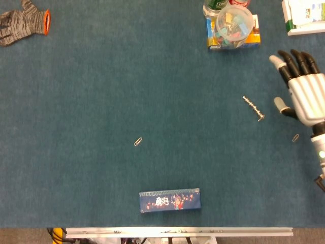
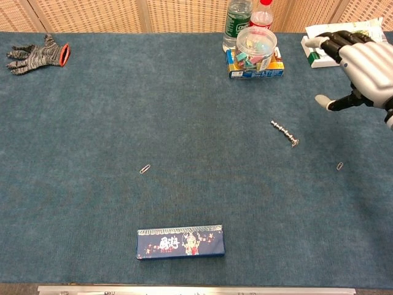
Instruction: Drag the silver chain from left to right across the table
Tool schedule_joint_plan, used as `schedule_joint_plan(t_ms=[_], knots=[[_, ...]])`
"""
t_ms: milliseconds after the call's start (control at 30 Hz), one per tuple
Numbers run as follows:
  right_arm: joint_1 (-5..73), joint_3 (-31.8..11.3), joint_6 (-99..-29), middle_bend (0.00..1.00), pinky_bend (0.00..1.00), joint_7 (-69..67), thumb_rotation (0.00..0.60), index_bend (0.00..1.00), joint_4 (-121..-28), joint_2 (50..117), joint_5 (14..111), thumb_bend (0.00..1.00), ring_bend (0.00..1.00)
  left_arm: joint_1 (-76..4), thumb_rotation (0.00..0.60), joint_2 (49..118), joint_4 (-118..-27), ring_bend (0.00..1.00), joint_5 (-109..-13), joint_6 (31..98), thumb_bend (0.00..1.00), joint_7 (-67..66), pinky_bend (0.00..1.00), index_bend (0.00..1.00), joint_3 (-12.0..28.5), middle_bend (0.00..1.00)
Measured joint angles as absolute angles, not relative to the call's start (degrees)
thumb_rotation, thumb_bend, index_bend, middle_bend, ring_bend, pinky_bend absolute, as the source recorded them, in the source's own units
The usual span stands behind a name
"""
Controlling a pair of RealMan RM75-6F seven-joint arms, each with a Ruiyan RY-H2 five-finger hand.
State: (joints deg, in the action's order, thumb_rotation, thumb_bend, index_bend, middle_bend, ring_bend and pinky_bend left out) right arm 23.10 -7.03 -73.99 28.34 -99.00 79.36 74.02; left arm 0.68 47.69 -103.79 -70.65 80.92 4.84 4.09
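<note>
While right hand spreads, chain lies near, perhaps, paperclip.

Grey glove far left, paperclip mid-table, blue box near front edge.

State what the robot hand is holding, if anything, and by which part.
Nothing. The right robot hand is open, and the silver chain lies loose on the table beside it.

The silver chain lies slantwise on the blue counter, apart from the right robot hand, which hovers with fingers spread, holding nothing.
</note>
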Motion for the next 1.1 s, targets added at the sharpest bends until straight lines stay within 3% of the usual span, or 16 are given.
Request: schedule_joint_plan(t_ms=[233,467,733,1100], knots=[[18.8,-6.0,-86.06,0.12,0.09,25.1,0.6,0.22,-97.47,78.93,83.79,0.25,0.0,1.15,0.6,49.28,-102.34,0.07,-76.42,84.75,0.12,6.85,0.04,0.56,4.13,0.27],[11.23,-4.98,-97.47,0.12,0.09,20.46,0.6,0.26,-95.75,76.81,87.99,0.25,0.0,0.68,0.6,50.91,-101.54,0.08,-81.34,85.93,0.12,7.4,0.04,0.56,3.41,0.28],[6.38,-4.6,-101.11,0.12,0.09,14.24,0.6,0.28,-94.17,75.02,88.45,0.25,0.0,0.0,0.6,51.69,-101.81,0.08,-82.54,85.71,0.12,6.08,0.04,0.56,2.91,0.28],[5.26,-4.75,-99.53,0.12,0.09,11.98,0.6,0.28,-94.61,74.82,89.13,0.25,0.0,-0.53,0.6,51.64,-102.0,0.08,-82.82,85.1,0.12,6.52,0.04,0.56,2.69,0.28]])
